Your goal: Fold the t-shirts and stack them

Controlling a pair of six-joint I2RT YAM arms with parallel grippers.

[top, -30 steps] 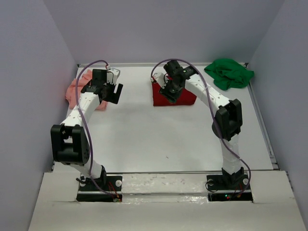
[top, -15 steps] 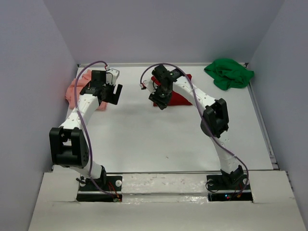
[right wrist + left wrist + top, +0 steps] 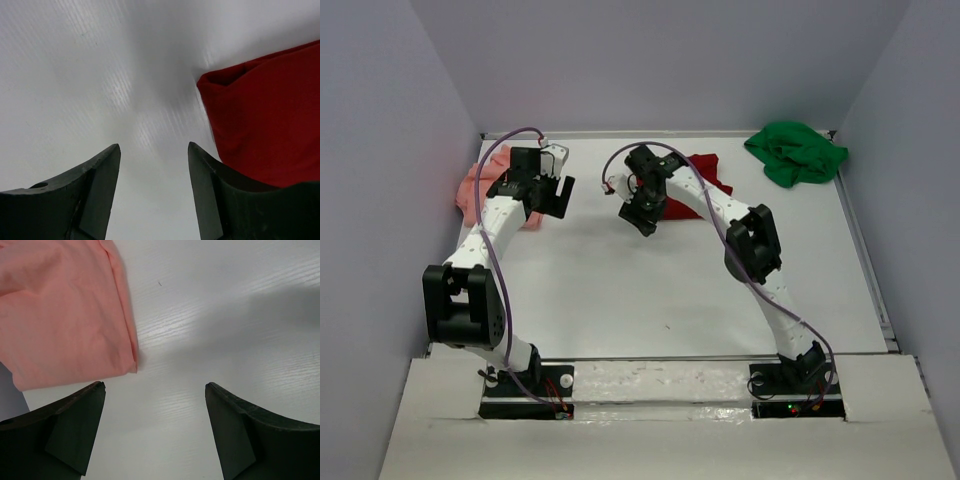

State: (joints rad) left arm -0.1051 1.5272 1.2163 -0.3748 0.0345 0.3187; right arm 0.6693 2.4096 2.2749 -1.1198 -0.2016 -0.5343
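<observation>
The dark red t-shirt [image 3: 705,168] lies folded at the back centre, partly hidden by my right arm; its corner shows in the right wrist view [image 3: 270,120]. Just left of it my right gripper [image 3: 646,216] [image 3: 154,146] hangs open over bare table, nothing between its fingers. The salmon pink t-shirt [image 3: 470,190] [image 3: 60,315] lies folded at the left edge. To the right of its corner, my left gripper [image 3: 558,196] [image 3: 155,385] stands wide open and empty. The bright green t-shirt [image 3: 796,152] sits crumpled at the back right.
The white table [image 3: 650,290] is boxed in by grey walls on the left, back and right. A raised rim runs along its right edge [image 3: 865,260]. Both arm bases stand at the near edge.
My right gripper has swung left off the dark red t-shirt and its jaws stand wider apart. The red shirt still lies at the back centre. The left arm has not moved.
</observation>
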